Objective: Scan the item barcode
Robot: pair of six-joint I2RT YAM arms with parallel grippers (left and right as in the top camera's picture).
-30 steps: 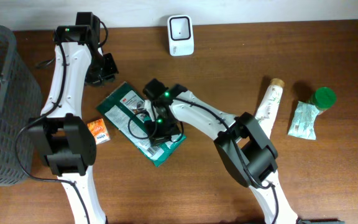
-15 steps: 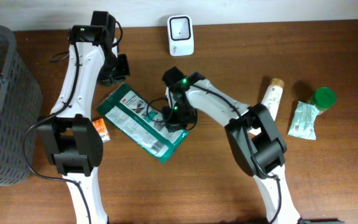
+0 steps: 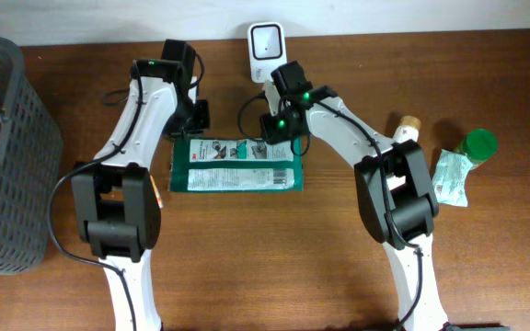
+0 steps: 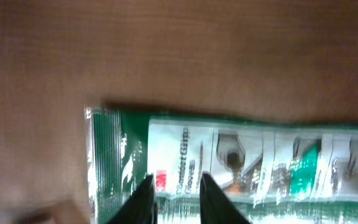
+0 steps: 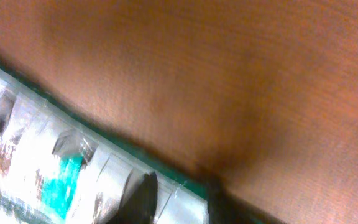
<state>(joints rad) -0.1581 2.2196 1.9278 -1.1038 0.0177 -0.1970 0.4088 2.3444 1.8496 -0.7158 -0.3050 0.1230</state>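
overhead: green package [image 3: 237, 166] flat at frame centre, long side horizontal, just below white scanner [image 3: 267, 51] at top centre. left gripper [image 3: 197, 119] at its upper left edge, right gripper [image 3: 274, 127] at its upper right edge.

left wrist: blurred. left gripper [image 4: 174, 196] bottom centre, fingers narrowly apart, package [image 4: 247, 162] print showing in gap.

right wrist: blurred. right gripper [image 5: 178, 199] bottom centre, fingers slightly apart over package [image 5: 42, 155] edge at lower left. table [image 5: 229, 74] fills rest.

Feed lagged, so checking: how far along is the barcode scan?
Done: the packet lies flat just below the scanner. In hand: left gripper and right gripper sit at its top edge, fingers apart, gripping nothing. Left: lifting it and showing its barcode to the scanner.
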